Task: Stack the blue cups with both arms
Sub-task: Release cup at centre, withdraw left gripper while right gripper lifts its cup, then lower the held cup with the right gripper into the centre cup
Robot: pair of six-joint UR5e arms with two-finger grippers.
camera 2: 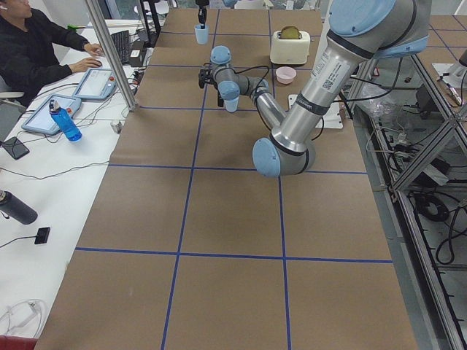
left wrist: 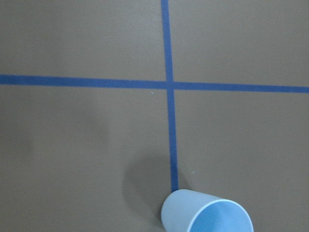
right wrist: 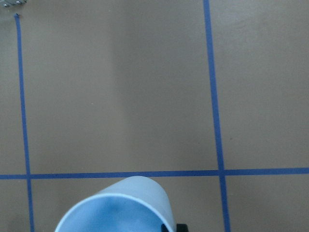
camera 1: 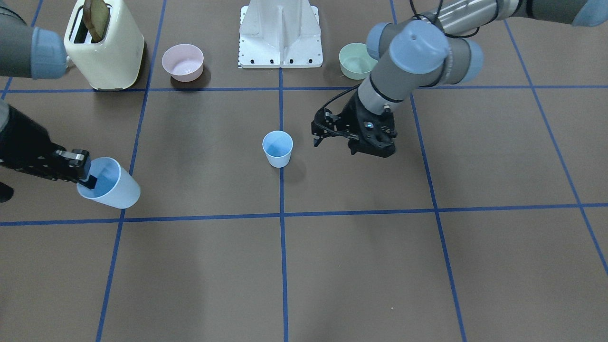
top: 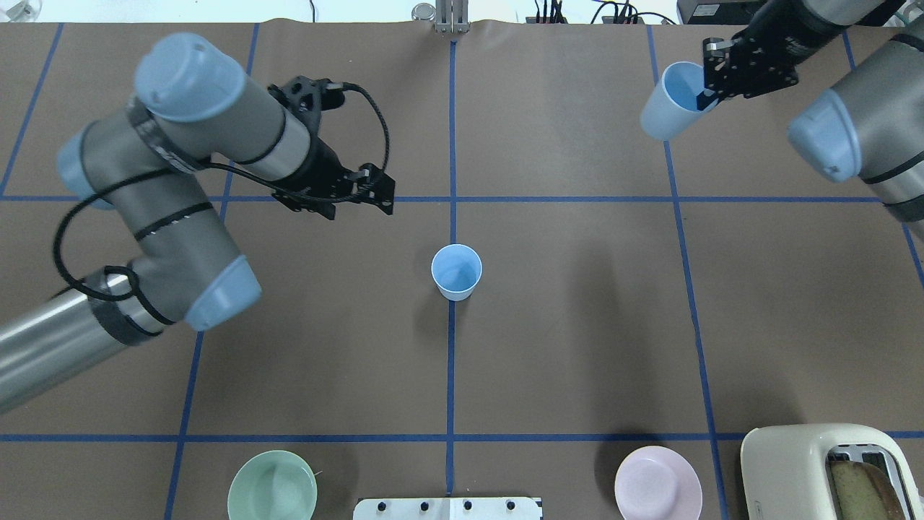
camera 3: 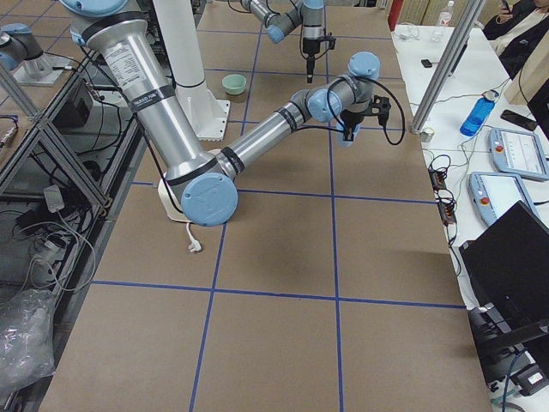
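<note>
The tilted cup (camera 1: 114, 190) is pale blue and tapered; my right claw (camera 1: 88, 179) pinches its rim. My left claw (camera 1: 317, 135) hangs spread near the upright cup (camera 1: 278, 149).

The right wrist view's bottom edge cuts the held blue cup (right wrist: 116, 205), and only a dark tip of the fingers (right wrist: 181, 227) shows. The left wrist view crops the standing blue cup (left wrist: 205, 215). Facing the robot, the left arm (camera 1: 418, 47) hides part of the mint bowl (camera 1: 354, 61). The left gripper (camera 1: 319, 134) is open, with a wide gap between its fingers. Overhead, the toaster (top: 801, 469) runs off the corner.
</note>
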